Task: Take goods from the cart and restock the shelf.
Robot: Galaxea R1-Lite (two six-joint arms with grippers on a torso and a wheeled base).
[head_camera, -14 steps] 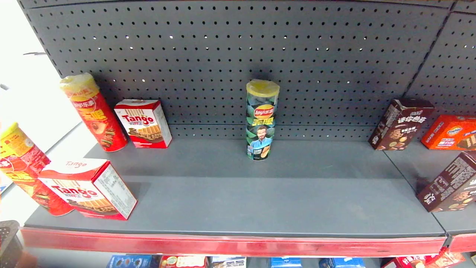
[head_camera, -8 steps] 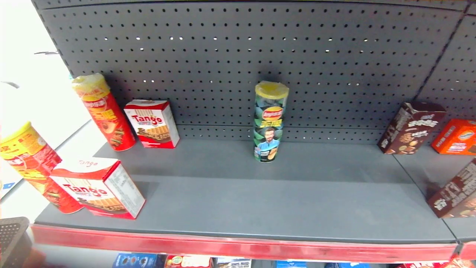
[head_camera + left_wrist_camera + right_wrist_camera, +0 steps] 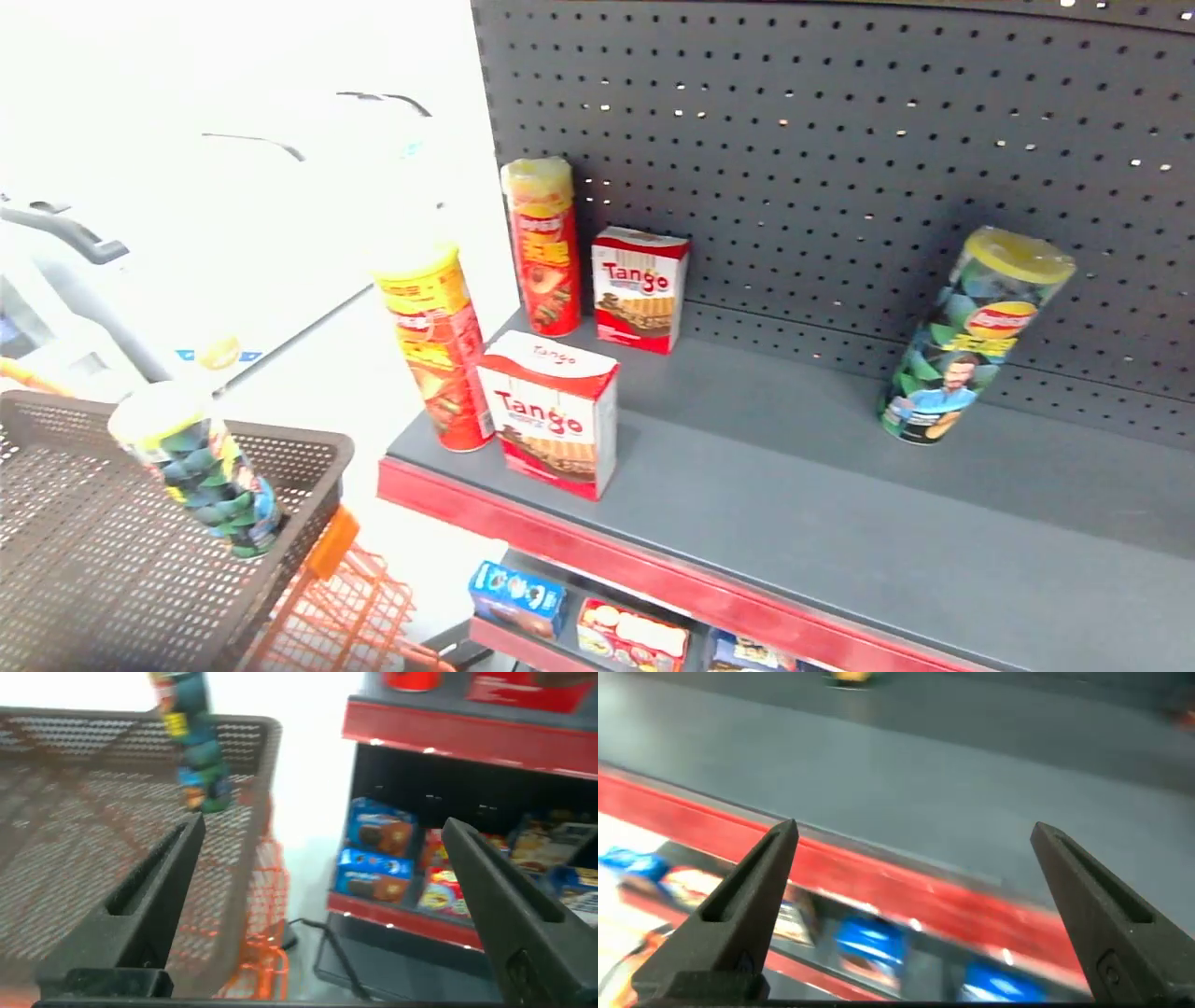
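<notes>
A can [image 3: 196, 462] stands in the cart basket [image 3: 308, 485], near its wall. The left gripper [image 3: 322, 831] and right gripper [image 3: 915, 831] are held wide open and empty. The can is judged light, stiff but crushable, slick — best taken mid-body.

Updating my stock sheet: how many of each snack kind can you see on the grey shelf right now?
Red chip cans: 2
Red-and-white wafer boxes: 2
Green chip can: 1
Total: 5

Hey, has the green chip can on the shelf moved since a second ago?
No. The camera swung left; the green chip can stands against the pegboard just as before.
</notes>
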